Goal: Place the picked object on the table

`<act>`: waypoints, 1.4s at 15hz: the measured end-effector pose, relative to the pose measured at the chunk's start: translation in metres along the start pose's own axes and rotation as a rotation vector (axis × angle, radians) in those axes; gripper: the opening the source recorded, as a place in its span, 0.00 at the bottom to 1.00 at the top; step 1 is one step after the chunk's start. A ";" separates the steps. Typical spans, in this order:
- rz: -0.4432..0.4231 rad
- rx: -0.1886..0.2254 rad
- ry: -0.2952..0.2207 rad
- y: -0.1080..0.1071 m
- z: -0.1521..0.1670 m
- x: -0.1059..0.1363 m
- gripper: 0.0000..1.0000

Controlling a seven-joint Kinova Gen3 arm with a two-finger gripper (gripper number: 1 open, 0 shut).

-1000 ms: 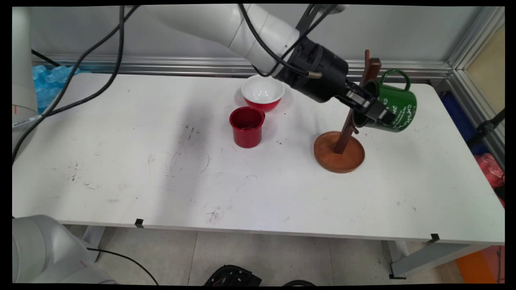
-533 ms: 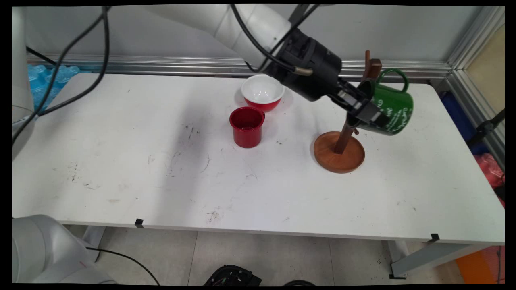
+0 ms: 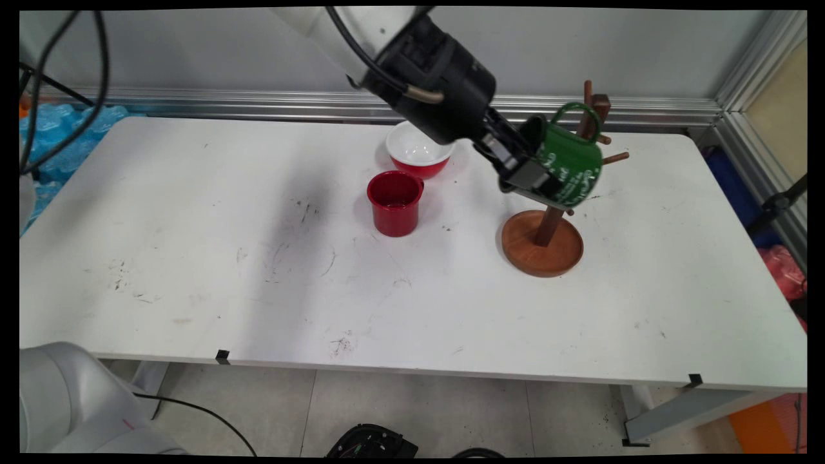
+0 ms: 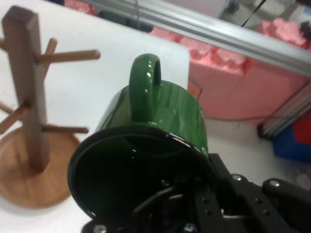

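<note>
Fingers [image 3: 525, 174] clamp the green mug's [image 3: 570, 169] rim, just before the wooden mug tree [image 3: 548, 222]; red cup [image 3: 394, 203] nearby.

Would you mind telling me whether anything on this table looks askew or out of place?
Only the green mug: the gripper holds it by the rim, tipped on its side in the air beside the wooden mug tree. The red cup and bowl stand upright.

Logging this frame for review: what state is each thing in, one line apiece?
Gripper: shut on the mug's rim.
Mug: held in the air, tipped on its side, handle up, off the pegs.
Rack: upright, pegs bare.
Cup: upright on the table.
Bowl: upright, looks empty.
</note>
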 end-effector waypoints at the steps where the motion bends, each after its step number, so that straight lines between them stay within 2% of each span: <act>1: 0.015 0.018 -0.018 0.004 -0.005 0.001 0.00; 5: 0.070 0.104 -0.096 0.016 -0.017 0.006 0.00; 10: 0.115 0.216 -0.223 0.028 -0.018 0.007 0.00; 15: 0.113 0.340 -0.375 0.037 -0.005 -0.002 0.00; 21: 0.111 0.456 -0.552 0.037 0.026 -0.019 0.00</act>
